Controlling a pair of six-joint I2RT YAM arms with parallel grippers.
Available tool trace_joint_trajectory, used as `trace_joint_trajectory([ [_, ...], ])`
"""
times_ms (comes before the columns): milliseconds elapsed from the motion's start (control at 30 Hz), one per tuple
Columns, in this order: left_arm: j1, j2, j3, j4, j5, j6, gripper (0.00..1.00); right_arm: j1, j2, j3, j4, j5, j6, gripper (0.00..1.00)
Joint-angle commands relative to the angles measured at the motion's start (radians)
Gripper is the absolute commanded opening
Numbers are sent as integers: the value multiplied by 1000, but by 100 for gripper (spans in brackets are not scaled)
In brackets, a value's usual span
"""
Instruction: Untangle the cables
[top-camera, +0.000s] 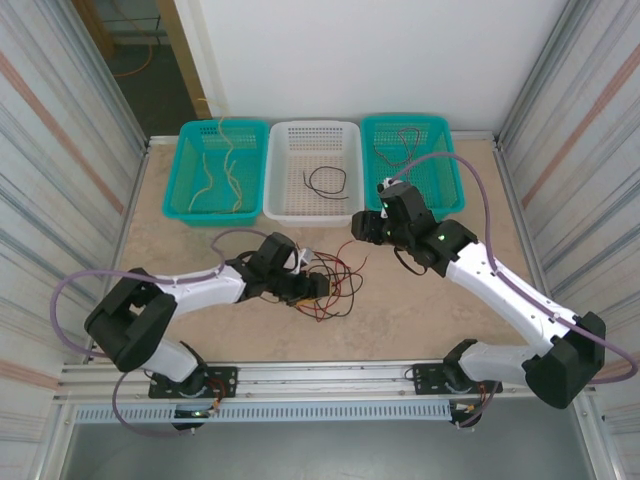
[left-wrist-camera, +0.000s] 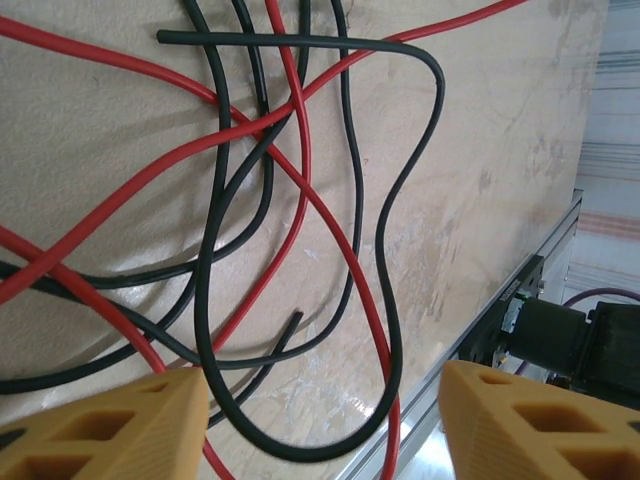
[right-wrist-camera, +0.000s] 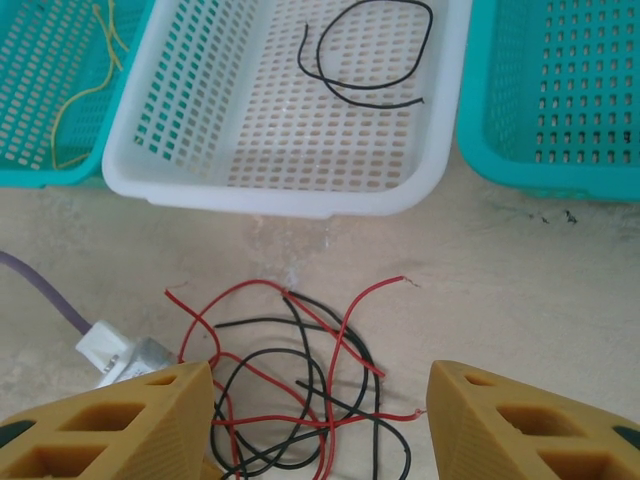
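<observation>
The cables (top-camera: 335, 280) are a tangle of thin red and black wires lying on the table's middle. My left gripper (top-camera: 316, 286) sits low at the tangle's left edge. In the left wrist view it (left-wrist-camera: 325, 425) is open. A black loop (left-wrist-camera: 304, 451) and a red strand lie flat between its orange fingers (left-wrist-camera: 110, 425), gripped by neither. My right gripper (top-camera: 360, 226) hovers above and behind the tangle, near the white basket. Its jaws (right-wrist-camera: 320, 425) are open and empty, with the tangle (right-wrist-camera: 333, 423) below them.
Three baskets line the far edge. A teal one (top-camera: 190, 190) holds yellow cables (top-camera: 215, 175), a white one (top-camera: 285, 205) holds a single black cable (right-wrist-camera: 365, 88), and another teal one (top-camera: 450, 190) holds dark cables (top-camera: 400, 145). Metal walls stand on both sides, and a rail (top-camera: 330, 375) runs along the near edge.
</observation>
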Motion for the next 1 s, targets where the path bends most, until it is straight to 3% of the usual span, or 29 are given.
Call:
trace_joint_trajectory([
  [0,6,34,38,40,32,-31,56,6,-12,-13,-6,13,32,56],
  [67,6,41,43,55,41,-39,51,7,-15,-18,-6,14,33,55],
  [200,6,19,68,-2,43,-7,19,7,-28,-25,-7,13,35,54],
  [400,0,-116,136,-194,-28,122,0,10,-14,-41,42,-81,37,54],
  [733,-9,-358,329,-489,-188,346,0,34,-34,-102,87,-158,62,70],
  [867,-9,-422,477,-581,-187,437,0,36,-6,-138,141,-234,85,75],
  [967,-9,-429,600,-617,-154,471,0,44,59,-139,148,-213,116,74],
])
